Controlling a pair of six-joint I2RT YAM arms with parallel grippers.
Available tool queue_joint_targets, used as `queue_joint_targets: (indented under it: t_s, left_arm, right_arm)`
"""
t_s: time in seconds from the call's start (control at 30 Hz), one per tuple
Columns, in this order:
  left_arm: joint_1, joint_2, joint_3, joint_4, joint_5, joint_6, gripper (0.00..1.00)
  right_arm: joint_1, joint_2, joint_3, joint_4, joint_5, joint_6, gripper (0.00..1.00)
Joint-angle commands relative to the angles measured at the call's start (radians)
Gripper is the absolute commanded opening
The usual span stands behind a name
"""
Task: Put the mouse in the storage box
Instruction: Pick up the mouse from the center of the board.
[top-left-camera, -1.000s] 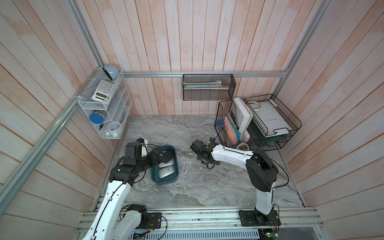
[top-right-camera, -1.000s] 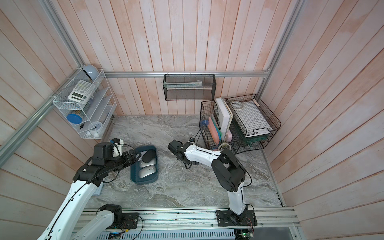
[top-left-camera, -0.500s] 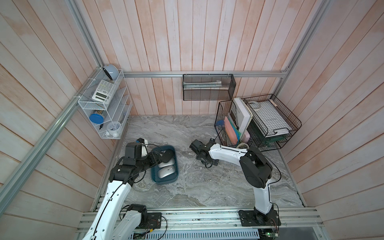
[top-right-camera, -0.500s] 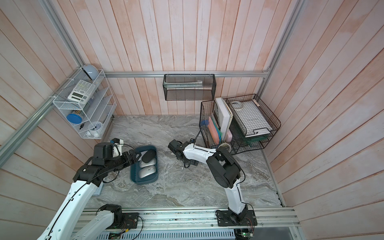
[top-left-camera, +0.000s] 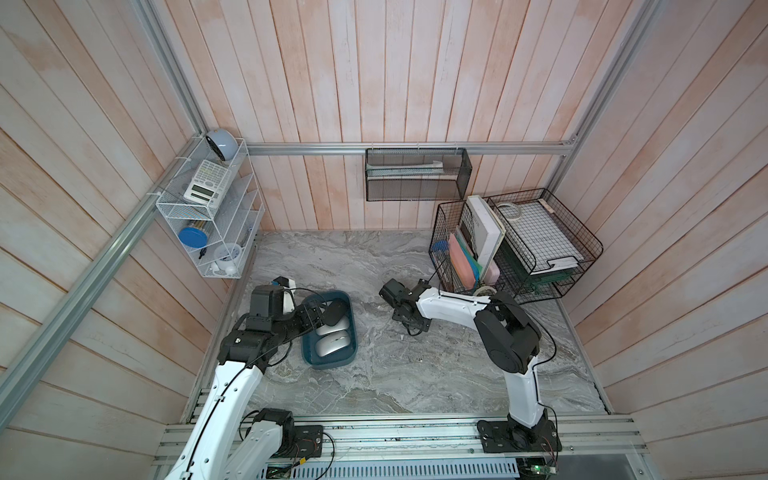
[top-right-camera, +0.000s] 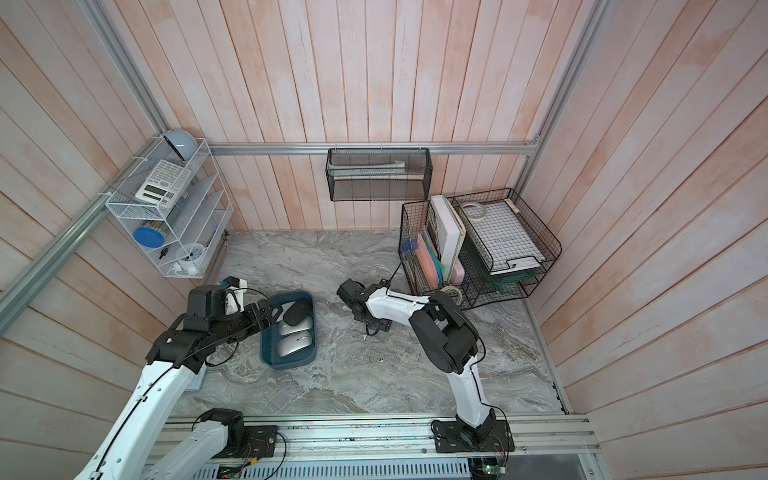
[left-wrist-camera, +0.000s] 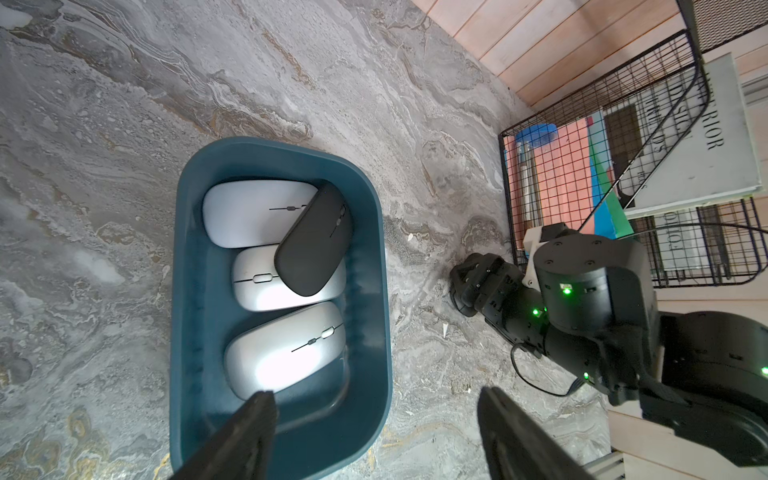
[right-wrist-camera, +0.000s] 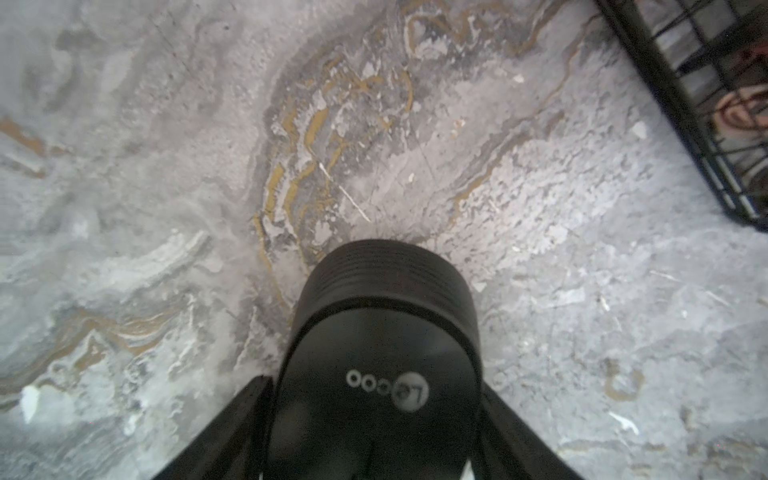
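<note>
Mouse (right-wrist-camera: 380, 299) sits on the table (right-wrist-camera: 166, 166), well away from the box (left-wrist-camera: 189, 291). The right gripper (right-wrist-camera: 374, 388) squeezes its smooth sides, so it could slip out and drop when lifted. Four mice (left-wrist-camera: 257, 212) already fill the box, so this one might land on the pile and slide over the low wall, and the left gripper (left-wrist-camera: 374, 392) hangs wide open and empty over the box's end, where the two arms could bump.

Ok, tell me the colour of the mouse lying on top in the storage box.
The top mouse is black, clearest in the left wrist view.
</note>
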Motion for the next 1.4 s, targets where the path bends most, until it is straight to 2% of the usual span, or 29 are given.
queue_joint_targets:
  t_s: [0.0,0.13,0.23,0.47,0.67,0.83,1.03,1.27,1.37]
  left_arm:
    - [0.005,-0.011,-0.017,0.007,0.012,0.019,0.82]
    - [0.005,-0.010,-0.018,0.008,0.012,0.018,0.82]
    - [0.005,-0.009,-0.018,0.011,0.017,0.017,0.82]
    - [0.005,-0.009,-0.021,0.015,0.026,0.013,0.82]
    - [0.002,-0.005,-0.025,0.032,0.065,0.002,0.82]
    - [0.000,0.009,-0.020,0.044,0.125,-0.004,0.82]
    - [-0.014,0.029,-0.083,0.224,0.398,-0.104,0.81]
    - [-0.103,0.065,-0.065,0.230,0.399,-0.096,0.79]
    - [-0.134,0.072,-0.057,0.236,0.398,-0.093,0.79]
  right_arm:
    - [0.002,0.018,-0.046,0.001,-0.047,-0.017,0.72]
    - [0.003,0.000,-0.069,0.019,-0.045,-0.051,0.63]
    - [0.004,-0.020,-0.091,0.024,-0.033,-0.091,0.60]
    - [0.003,-0.112,-0.174,0.079,-0.001,-0.341,0.48]
    - [0.005,-0.281,-0.330,0.213,-0.026,-0.582,0.47]
    - [0.005,-0.472,-0.463,0.327,-0.126,-0.800,0.47]
    - [0.005,-0.654,-0.538,0.360,-0.266,-0.981,0.47]
    - [0.007,-0.805,-0.600,0.363,-0.426,-1.149,0.48]
    - [0.007,-0.866,-0.642,0.400,-0.503,-1.180,0.48]
